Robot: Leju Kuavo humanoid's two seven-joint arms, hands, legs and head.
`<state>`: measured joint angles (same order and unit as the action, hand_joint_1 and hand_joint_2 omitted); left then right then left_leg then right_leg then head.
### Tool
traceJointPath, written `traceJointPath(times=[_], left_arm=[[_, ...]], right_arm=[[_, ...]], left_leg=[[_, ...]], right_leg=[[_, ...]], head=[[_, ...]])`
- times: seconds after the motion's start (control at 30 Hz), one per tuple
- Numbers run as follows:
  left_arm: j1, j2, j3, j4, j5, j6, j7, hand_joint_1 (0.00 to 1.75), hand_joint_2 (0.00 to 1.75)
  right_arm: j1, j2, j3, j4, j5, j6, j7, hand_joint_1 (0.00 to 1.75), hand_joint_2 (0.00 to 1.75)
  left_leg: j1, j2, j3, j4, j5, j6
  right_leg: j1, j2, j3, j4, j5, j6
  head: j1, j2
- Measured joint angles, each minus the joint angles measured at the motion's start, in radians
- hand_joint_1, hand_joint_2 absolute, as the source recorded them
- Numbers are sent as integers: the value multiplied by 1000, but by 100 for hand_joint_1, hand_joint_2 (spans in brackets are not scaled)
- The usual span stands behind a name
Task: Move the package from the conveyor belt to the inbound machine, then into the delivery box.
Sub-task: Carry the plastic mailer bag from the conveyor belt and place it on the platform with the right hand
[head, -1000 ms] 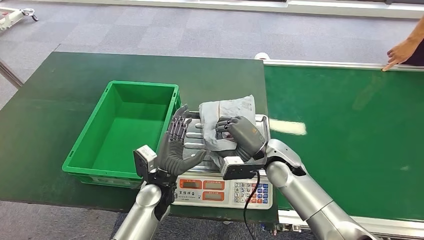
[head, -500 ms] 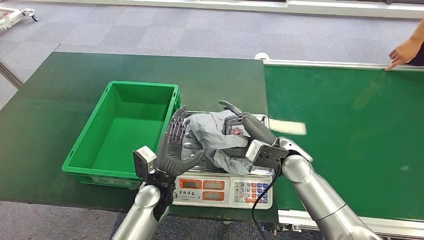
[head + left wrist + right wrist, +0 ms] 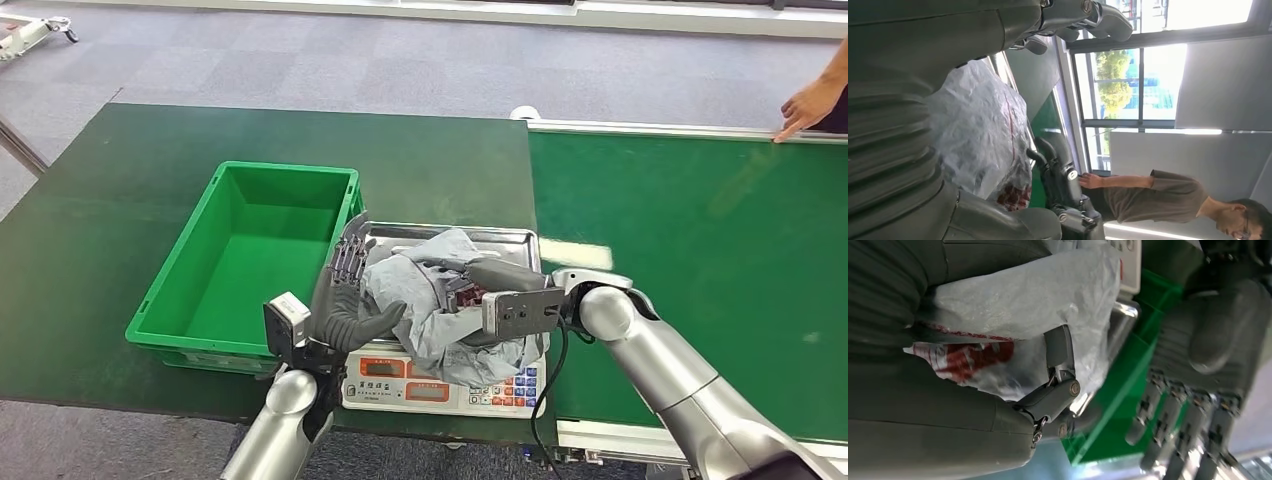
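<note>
Grey carpet fills the upper frame of the head view; below it a dark green table (image 3: 120,200) adjoins the conveyor belt (image 3: 700,260) at right, where a person's hand (image 3: 808,104) rests on the far rail. Centre frame, we see the package (image 3: 440,310) — a crumpled grey plastic bag with a red patch — lying partly on the steel pan of the inbound machine (image 3: 440,380), a weighing scale with a keypad, and spilling over its lower edge. We see the right hand (image 3: 480,285) clasping the bag, fingers wrapped into the plastic, presumably to steady it for weighing. The left hand (image 3: 345,295) stands upright just left of the bag, fingers spread and holding nothing — we judge it a guard or guide toward the delivery box (image 3: 180,270), the green crate at centre left.
</note>
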<state>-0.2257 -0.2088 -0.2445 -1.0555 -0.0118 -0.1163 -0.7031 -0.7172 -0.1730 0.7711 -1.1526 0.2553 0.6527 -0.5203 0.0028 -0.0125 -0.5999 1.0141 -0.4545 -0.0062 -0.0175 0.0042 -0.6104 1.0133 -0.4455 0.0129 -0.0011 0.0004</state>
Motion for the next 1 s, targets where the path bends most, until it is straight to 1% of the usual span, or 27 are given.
traceJointPath(times=[0.13, 0.33, 0.43, 0.53, 0.6, 0.7, 0.8, 0.93, 1.0], left_arm=[[1, 4, 1, 0, -1, 3, 0, 0, 175], [4, 6, 4, -2, -1, 4, 0, 0, 175], [11, 6, 11, -8, -4, 9, 0, 0, 175], [17, 7, 16, -16, -6, 10, 0, 0, 175], [19, 7, 17, -20, -7, 10, 0, 0, 175], [23, 7, 17, -24, -9, 8, 0, 0, 175], [23, 7, 17, -24, -10, -2, 0, 0, 175], [23, 7, 17, -23, -13, -9, 0, 0, 175], [23, 7, 17, -23, -13, -10, 0, 0, 175]], right_arm=[[-29, -14, 39, 39, 3, 39, -14, 0, 175], [-55, -27, 68, 66, -12, 84, -24, 0, 175], [-69, -30, 76, 72, -40, 79, -50, 0, 175], [-71, -30, 76, 74, -72, 50, -84, 0, 175], [-66, -27, 74, 72, -89, 12, -102, 0, 175], [-36, -15, 44, 46, -118, -94, -137, 0, 175], [19, -5, -16, -19, -133, -180, -163, 0, 175], [76, -1, -86, -94, -139, -207, -174, 0, 0], [93, -1, -106, -116, -139, -209, -174, 0, 0]], left_leg=[[0, 0, 0, 0, 0, 0], [0, 0, 0, 0, 0, 0], [0, 0, 0, 0, 0, 0], [0, 0, 0, 0, 0, 0], [0, 0, 0, 0, 0, 0], [0, 0, 0, 0, 0, 0], [0, 0, 0, 0, 0, 0], [0, 0, 0, 0, 0, 0], [0, 0, 0, 0, 0, 0]], right_leg=[[0, 0, 0, 0, 0, 0], [0, 0, 0, 0, 0, 0], [0, 0, 0, 0, 0, 0], [0, 0, 0, 0, 0, 0], [0, 0, 0, 0, 0, 0], [0, 0, 0, 0, 0, 0], [0, 0, 0, 0, 0, 0], [0, 0, -1, 0, 0, 0], [0, 0, -1, 0, 0, 0]], head=[[0, 0], [0, 0], [0, 0], [0, 0], [0, 0], [0, 0], [0, 0], [0, 0], [0, 0]])
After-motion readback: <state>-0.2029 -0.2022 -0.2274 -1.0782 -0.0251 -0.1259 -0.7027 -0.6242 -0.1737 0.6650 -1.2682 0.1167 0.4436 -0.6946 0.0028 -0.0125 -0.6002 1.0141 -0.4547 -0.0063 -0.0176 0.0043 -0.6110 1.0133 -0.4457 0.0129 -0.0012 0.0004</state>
